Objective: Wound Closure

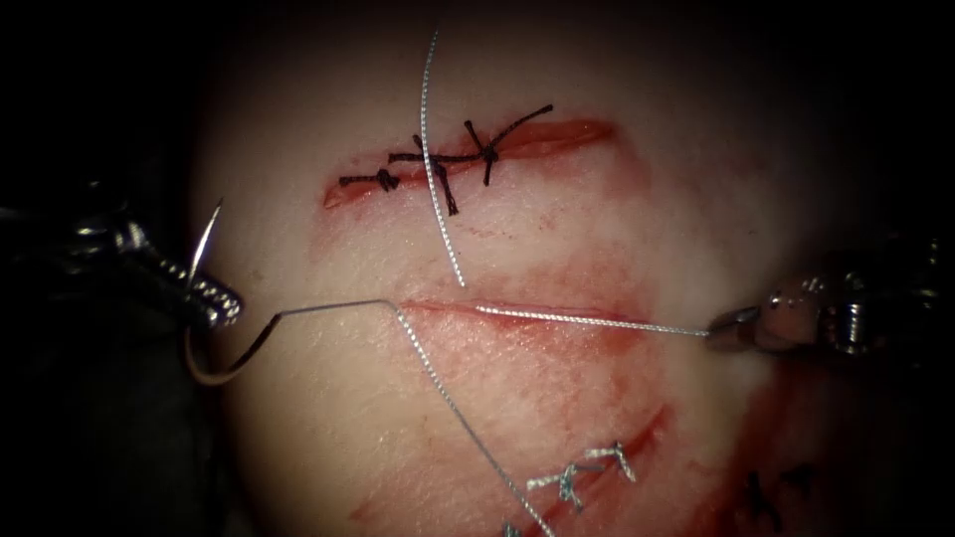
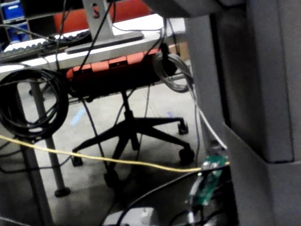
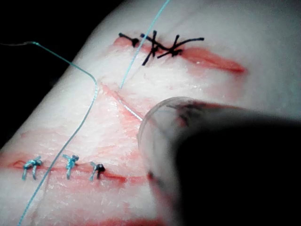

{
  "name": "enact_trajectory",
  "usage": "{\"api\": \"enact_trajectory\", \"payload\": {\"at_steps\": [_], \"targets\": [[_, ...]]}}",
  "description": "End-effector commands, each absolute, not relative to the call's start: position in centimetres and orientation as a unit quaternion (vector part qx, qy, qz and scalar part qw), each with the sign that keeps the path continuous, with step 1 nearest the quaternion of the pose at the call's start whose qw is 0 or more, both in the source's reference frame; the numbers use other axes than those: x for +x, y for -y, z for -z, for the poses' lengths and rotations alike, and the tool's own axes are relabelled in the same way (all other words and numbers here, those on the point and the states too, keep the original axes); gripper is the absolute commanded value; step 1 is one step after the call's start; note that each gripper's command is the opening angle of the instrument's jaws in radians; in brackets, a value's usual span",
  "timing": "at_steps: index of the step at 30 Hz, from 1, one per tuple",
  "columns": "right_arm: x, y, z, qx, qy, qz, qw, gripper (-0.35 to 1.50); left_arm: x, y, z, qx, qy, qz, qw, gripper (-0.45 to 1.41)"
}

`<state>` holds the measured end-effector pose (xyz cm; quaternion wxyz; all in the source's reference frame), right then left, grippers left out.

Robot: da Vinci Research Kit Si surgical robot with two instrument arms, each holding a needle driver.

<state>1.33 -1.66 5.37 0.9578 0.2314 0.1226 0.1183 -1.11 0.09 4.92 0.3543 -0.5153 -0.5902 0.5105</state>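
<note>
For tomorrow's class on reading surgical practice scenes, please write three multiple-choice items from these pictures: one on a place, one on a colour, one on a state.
1. Where is the needle?
A. Buried in the middle cut
B. Held off the left edge of the tissue, free of it
C. Lying by the right tool

2. What colour are the stitches on the upper cut?
A. Black
B. Yellow
C. Green

3. What is the right tool doing?
A. Holding nothing
B. Holding the needle
C. Gripping the thread, jaws shut

Answers:
1 B: the left tool holds the needle about mid-curve, with both ends clear of the tissue.
2 A: dark knots cross the upper cut; the pale stitches sit on a lower cut.
3 C: the thread runs along the middle cut straight into its closed tip.
</note>
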Motion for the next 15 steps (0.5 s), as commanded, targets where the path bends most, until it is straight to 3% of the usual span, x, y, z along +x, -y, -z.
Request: {"api": "enact_trajectory", "payload": {"at_steps": [1,15], "targets": [[1.10,1.6,-5.4,0.234,-0.106,-0.127,0.958,-0.35,-1.16,-0.1,-5.0,-0.516,0.590,-0.511,0.354,-0.45],[0.05,1.5,-5.4,0.231,0.020,-0.173,0.957,-0.35,-1.16,-0.1,-5.0,-0.518,0.587,-0.514,0.351,-0.45]]}}
